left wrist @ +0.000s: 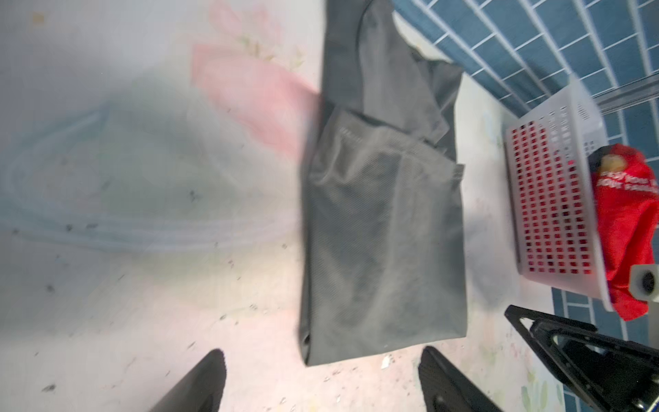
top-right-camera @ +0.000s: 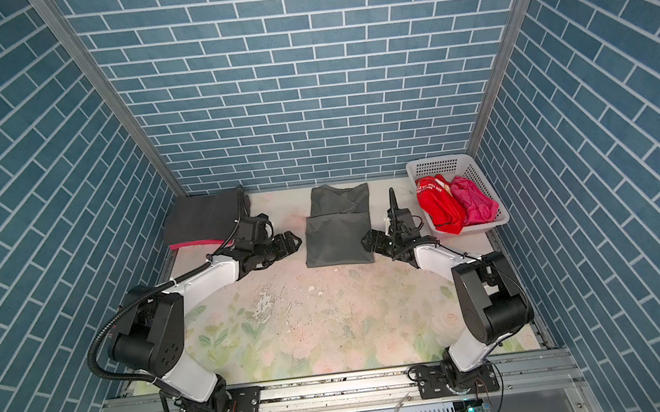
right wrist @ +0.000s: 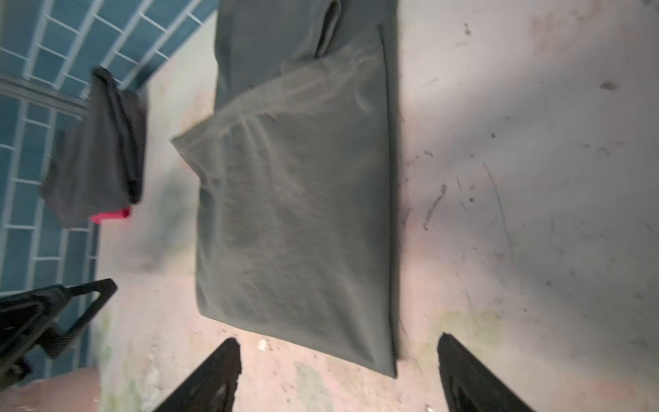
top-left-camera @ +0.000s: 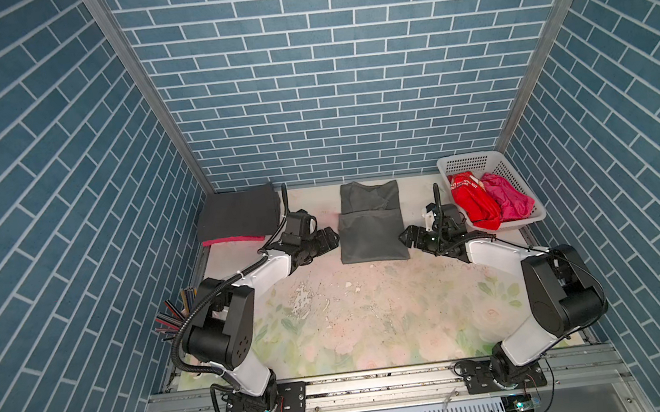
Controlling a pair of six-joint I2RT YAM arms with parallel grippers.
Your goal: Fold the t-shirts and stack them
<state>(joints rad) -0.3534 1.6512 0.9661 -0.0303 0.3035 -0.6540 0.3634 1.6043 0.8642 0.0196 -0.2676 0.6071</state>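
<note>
Plainly, the left pincer (top-left-camera: 332, 236) and right pincer (top-left-camera: 406, 237) gape empty — flanking the half-folded grey t-shirt (top-left-camera: 371, 238).

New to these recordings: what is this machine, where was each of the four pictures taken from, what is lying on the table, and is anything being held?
Two robot arms are mounted at the near edge of a flower-patterned table, each ending in a two-fingered gripper. Two pictures look down from two overhead cameras; the other two come from cameras on the arms' wrists. Between the left gripper and the right gripper lies a grey t-shirt, partly folded. At the far left, a folded charcoal t-shirt rests on pink cloth whose edge alone shows. The white basket at the far right holds a red t-shirt and a magenta t-shirt. Both grippers are open and hold nothing.
</note>
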